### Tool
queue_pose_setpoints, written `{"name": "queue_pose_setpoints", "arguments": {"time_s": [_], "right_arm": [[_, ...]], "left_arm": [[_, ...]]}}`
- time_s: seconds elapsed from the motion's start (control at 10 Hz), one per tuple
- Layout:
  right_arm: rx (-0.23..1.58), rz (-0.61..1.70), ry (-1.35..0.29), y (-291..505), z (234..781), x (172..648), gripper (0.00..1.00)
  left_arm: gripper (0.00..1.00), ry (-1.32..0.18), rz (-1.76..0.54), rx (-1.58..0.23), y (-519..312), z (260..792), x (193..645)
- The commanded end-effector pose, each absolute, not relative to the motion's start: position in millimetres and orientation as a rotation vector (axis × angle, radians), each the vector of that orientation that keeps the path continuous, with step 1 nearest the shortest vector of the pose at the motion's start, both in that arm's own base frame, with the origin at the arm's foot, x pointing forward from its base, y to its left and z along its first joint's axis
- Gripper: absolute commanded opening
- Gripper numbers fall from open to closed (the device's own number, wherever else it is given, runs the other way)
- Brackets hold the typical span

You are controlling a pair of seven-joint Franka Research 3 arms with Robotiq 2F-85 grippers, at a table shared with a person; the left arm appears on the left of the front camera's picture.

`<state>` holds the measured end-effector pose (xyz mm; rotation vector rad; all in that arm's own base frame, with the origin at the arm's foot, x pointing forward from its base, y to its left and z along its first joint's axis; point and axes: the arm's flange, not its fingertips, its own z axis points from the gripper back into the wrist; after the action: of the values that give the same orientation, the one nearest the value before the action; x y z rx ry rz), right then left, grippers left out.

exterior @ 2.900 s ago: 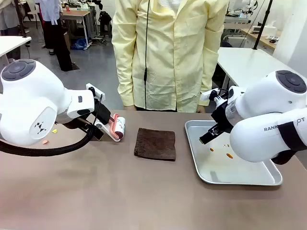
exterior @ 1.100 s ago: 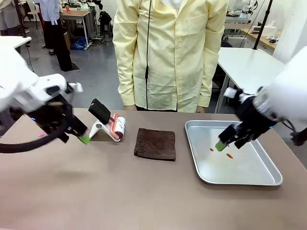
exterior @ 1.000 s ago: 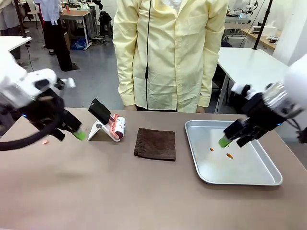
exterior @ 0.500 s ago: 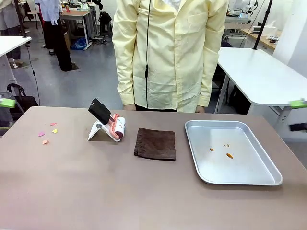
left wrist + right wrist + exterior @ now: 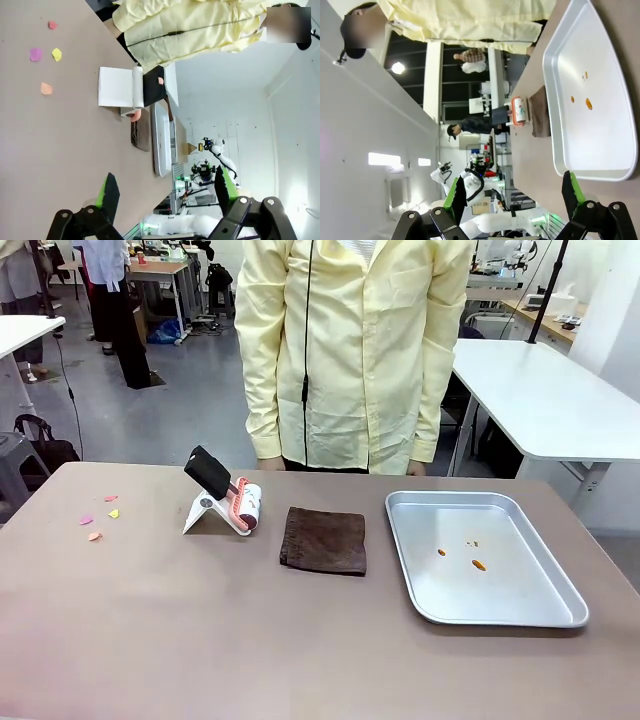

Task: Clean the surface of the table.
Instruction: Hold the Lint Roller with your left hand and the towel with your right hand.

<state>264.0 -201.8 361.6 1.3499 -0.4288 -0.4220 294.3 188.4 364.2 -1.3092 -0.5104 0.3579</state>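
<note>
The brownish-taupe table (image 5: 300, 640) carries a few small pink, yellow and orange paper scraps (image 5: 97, 520) near its far left corner. In the left wrist view the scraps (image 5: 46, 88) lie well ahead of my left gripper (image 5: 167, 192), which is open and empty above the table (image 5: 50, 150). My right gripper (image 5: 514, 195) is open too, with nothing between its green-padded fingers. It hangs off the table's right end and looks over the metal tray (image 5: 600, 140).
A lint roller (image 5: 225, 502) leans on a white stand at the back left. A folded brown cloth (image 5: 323, 540) lies mid-table. The metal tray (image 5: 520, 605) at right holds tiny orange bits (image 5: 478, 564). A person in a yellow coat (image 5: 350, 350) stands at the far edge.
Both arms have drawn back from the table to either side, and their green fingertips have left the front view's edges. The roller, cloth, tray and scraps have not moved.
</note>
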Motion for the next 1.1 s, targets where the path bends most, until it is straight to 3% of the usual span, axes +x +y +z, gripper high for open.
{"name": "queue_pose_setpoints", "arguments": {"time_s": [0.0,0.2,0.3,0.6,0.8,1.0], "right_arm": [[1.342,-0.408,-0.469,-161.1,356.9,249.3,1.0],[1.35,-0.43,-0.432,-201.5,356.3,266.1,1.0],[1.35,-0.43,-0.432,-201.5,356.3,266.1,1.0],[1.334,-0.435,-0.422,-199.9,355.0,267.2,1.0],[1.146,-0.418,-0.517,-173.5,378.9,276.0,1.0],[0.984,-0.228,-0.511,-113.5,422.4,308.8,1.0]], "left_arm": [[1.0,-0.541,0.36,-1.294,154.5,372.6,288.8],[1.0,-0.59,0.36,-1.213,153.6,369.7,288.1],[1.0,-0.518,0.365,-1.29,181.0,369.3,305.3],[1.0,-0.522,0.366,-1.262,180.0,371.1,308.9],[1.0,-0.501,0.342,-1.161,170.3,388.2,321.5],[1.0,-0.438,0.14,-1.016,124.6,435.7,359.4]]}}
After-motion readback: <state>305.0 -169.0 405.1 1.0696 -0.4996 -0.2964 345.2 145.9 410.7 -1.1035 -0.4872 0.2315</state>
